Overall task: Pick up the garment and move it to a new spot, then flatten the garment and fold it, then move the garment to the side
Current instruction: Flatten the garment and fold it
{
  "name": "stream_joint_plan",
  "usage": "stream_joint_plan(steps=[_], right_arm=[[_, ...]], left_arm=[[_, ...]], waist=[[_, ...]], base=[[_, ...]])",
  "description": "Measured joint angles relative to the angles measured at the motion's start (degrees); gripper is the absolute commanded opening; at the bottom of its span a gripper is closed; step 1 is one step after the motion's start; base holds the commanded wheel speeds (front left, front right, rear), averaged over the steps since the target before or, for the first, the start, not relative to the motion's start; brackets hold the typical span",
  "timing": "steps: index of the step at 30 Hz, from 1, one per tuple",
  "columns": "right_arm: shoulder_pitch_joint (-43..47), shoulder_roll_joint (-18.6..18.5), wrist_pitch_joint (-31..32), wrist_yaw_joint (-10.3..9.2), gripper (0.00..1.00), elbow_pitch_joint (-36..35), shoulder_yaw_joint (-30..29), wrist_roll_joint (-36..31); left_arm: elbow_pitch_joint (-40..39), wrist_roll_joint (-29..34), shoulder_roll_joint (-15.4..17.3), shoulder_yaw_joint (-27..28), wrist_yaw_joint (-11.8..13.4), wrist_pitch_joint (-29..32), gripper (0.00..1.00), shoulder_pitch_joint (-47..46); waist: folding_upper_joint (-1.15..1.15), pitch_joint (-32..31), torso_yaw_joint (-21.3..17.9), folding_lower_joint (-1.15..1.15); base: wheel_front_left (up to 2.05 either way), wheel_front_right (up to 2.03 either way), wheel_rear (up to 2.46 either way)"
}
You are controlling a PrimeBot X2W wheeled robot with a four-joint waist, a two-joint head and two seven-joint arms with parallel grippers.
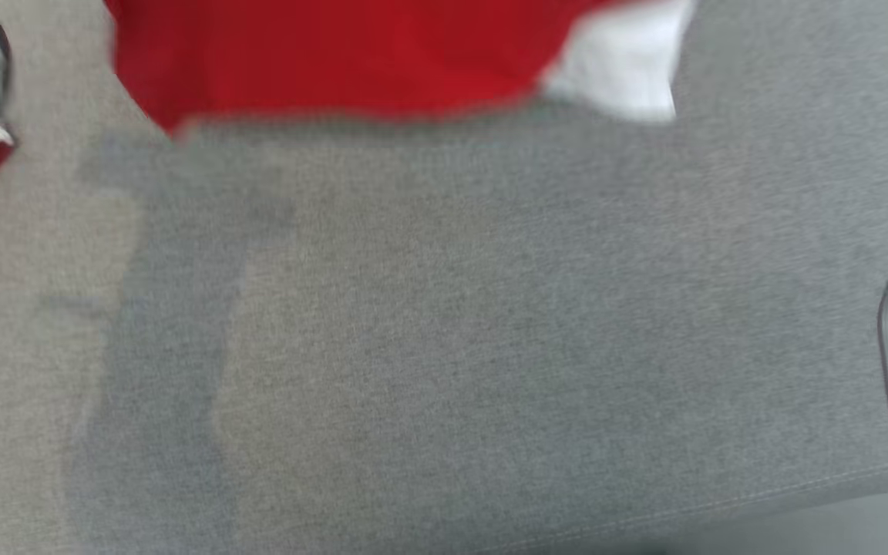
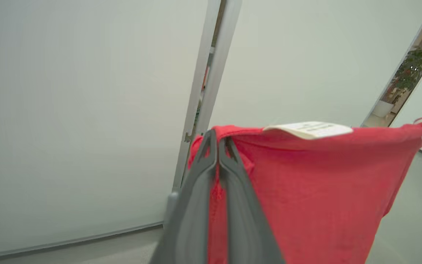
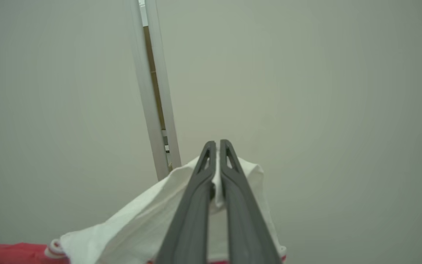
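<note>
Above the grey woven surface (image 1: 444, 347), your left gripper (image 2: 218, 141) and right gripper (image 3: 217, 143) clamp thin edges of the red-and-white knit garment (image 2: 306, 183); a jerk could free it.

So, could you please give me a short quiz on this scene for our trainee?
1. True or false: the left pincer is shut on the red part of the shirt.
2. What does the right pincer grip? A) the white sleeve B) a label C) nothing
3. Fill in: the surface below the shirt is ___ in colour.
Key: 1 true; 2 A; 3 grey.
</note>
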Motion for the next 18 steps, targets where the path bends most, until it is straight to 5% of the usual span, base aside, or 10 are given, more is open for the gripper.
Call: stream_joint_plan(steps=[5,9,14,18], right_arm=[[-10.7,1.6,-10.8,0.03,0.00,10.9,-0.7,-5.4],[-12.9,2.4,-17.1,0.03,0.00,17.5,0.5,-6.4],[-3.3,2.5,-23.6,0.02,0.00,22.7,3.8,-3.1],[10.6,2.5,-27.1,0.02,0.00,22.5,8.4,1.1]], left_arm=[[16.2,7.5,-3.4,-2.4,-3.4,-16.9,0.00,-16.0],[24.6,10.3,-3.7,-6.4,-5.4,-24.9,0.00,-20.1],[30.5,5.9,-4.0,-10.1,-5.9,-31.9,0.00,-13.2],[29.2,1.5,-0.9,-17.4,-5.9,-35.5,0.00,0.5]], waist=[[0.00,6.5,1.2,0.00],[0.00,10.4,2.0,0.00],[0.00,12.1,2.4,0.01],[0.00,10.8,2.3,0.01]], base=[[0.00,0.00,0.00],[0.00,0.00,0.00],[0.00,0.00,0.00],[0.00,0.00,0.00]])
